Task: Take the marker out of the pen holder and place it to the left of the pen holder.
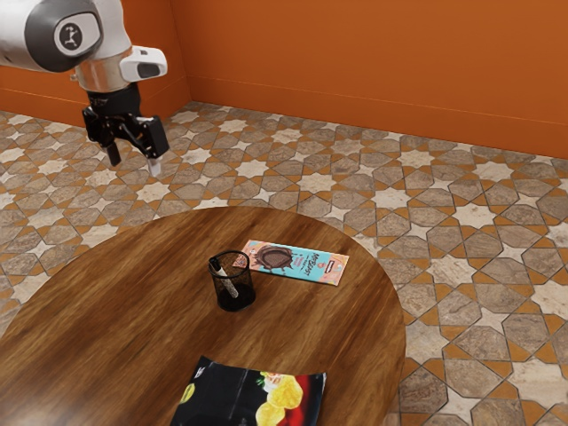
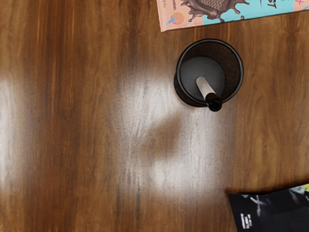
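1 wrapper (image 1: pixel 306 262) lettered "BEAST" near 1 pen holder (image 1: pixel 235 301) with 1 marker (image 2: pixel 206 88) leaning inside, 1 wide-open claw (image 1: pixel 134 161).

The place looked like an indoor room of a home or a café; which, the pictures left unsettled. Plain orange walls (image 1: pixel 382 62) met star-patterned tiles (image 1: pixel 475 217) across the frame's top and right. A round wooden table (image 1: pixel 106 302) at lower left bore a chocolate packet (image 1: pixel 311 264), a crisp bag (image 1: pixel 217 392) and a pen holder (image 1: pixel 236 301).
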You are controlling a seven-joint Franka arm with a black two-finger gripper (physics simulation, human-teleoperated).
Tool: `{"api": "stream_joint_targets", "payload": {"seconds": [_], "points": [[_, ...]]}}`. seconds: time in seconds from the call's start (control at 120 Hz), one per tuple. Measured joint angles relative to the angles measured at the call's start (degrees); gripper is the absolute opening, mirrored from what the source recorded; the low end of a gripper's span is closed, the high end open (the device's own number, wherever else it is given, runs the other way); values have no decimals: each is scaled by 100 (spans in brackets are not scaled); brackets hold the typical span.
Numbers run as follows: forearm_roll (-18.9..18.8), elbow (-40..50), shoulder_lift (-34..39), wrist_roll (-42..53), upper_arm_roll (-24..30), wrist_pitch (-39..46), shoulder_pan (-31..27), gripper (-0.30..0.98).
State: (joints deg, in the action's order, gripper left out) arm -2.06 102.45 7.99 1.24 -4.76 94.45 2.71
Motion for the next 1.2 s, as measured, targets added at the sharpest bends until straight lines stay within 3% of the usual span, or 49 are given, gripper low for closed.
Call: {"api": "stream_joint_targets", "payload": {"seconds": [0.125,0.25,0.367,0.55,0.7,0.875,1.2], "points": [[-4,92,5,16,-108,18,-11,67],[81,576,8,19,-206,162,532,67],[-35,805,11,33,-319,498,415,67],[-3,1338,-713,-40,-285,1186,444,67],[196,1468,-1255,-133,-194,1567,529,67],[879,1415,-1197,-442,-189,1747,614,67],[609,1150,-2030,-462,-183,2637,534,67]]}}
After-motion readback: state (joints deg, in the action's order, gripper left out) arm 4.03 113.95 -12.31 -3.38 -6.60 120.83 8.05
